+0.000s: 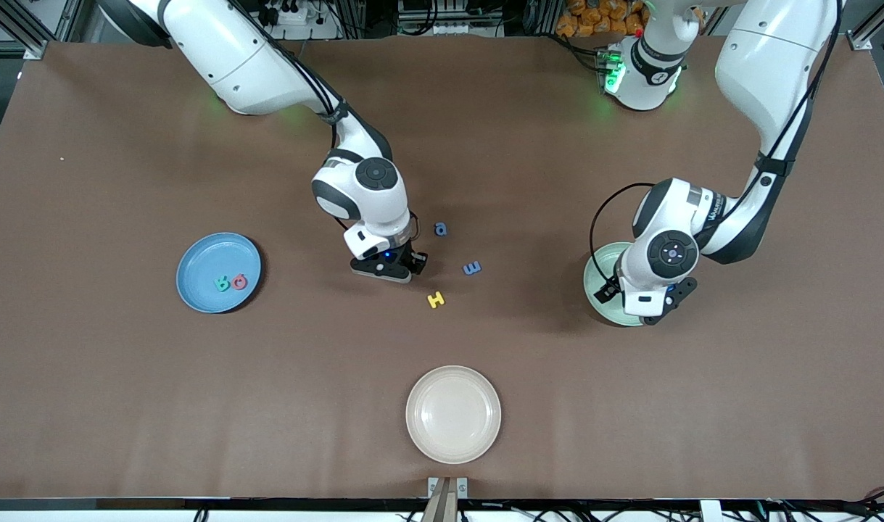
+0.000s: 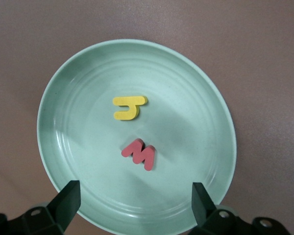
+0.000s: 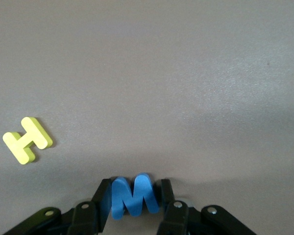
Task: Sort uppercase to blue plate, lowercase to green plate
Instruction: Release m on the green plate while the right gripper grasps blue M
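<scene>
My right gripper (image 1: 389, 273) is down at the table's middle, its fingers pressed against both sides of the blue capital W (image 3: 134, 197). Close by, nearer the front camera, lies the yellow H (image 1: 435, 299) (image 3: 27, 140). The blue a (image 1: 440, 229) and blue m (image 1: 472, 268) lie loose beside it, toward the left arm's end. On the blue plate (image 1: 195, 250) rest a teal letter (image 1: 222, 283) and a red round letter (image 1: 239, 281). My left gripper (image 2: 137, 205) hangs open over the green plate (image 2: 186, 107) (image 1: 600, 270), which holds the yellow h (image 2: 129, 107) and red w (image 2: 139, 153).
A cream-white plate (image 1: 452, 413) sits near the table's front edge, with nothing on it. The brown table top runs wide around all three plates.
</scene>
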`<state>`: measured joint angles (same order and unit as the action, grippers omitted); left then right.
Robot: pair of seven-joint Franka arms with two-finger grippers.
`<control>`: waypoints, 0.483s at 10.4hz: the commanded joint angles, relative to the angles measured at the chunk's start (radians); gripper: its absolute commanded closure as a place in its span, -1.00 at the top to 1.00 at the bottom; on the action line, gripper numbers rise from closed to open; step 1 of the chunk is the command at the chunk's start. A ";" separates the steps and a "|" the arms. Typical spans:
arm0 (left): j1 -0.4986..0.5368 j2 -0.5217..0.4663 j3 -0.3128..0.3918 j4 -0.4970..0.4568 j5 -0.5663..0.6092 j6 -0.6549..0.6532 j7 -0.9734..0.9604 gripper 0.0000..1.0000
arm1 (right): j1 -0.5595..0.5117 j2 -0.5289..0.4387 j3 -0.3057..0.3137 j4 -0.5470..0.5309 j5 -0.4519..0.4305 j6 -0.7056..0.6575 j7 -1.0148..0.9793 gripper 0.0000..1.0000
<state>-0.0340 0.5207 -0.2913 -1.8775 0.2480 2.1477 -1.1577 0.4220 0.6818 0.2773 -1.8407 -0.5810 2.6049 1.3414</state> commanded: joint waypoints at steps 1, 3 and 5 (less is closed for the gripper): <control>0.005 -0.028 -0.005 -0.028 0.014 0.011 0.003 1.00 | 0.004 0.021 -0.001 0.026 -0.043 -0.006 0.028 -0.23; 0.003 -0.028 -0.005 -0.026 0.011 0.011 0.001 1.00 | -0.002 0.021 -0.001 0.026 -0.049 -0.017 0.019 -0.32; 0.005 -0.028 -0.012 -0.028 0.010 0.011 0.001 1.00 | -0.008 0.019 0.000 0.037 -0.049 -0.048 -0.020 -0.37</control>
<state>-0.0340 0.5207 -0.2929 -1.8776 0.2480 2.1484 -1.1577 0.4215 0.6831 0.2759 -1.8311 -0.6032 2.5840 1.3351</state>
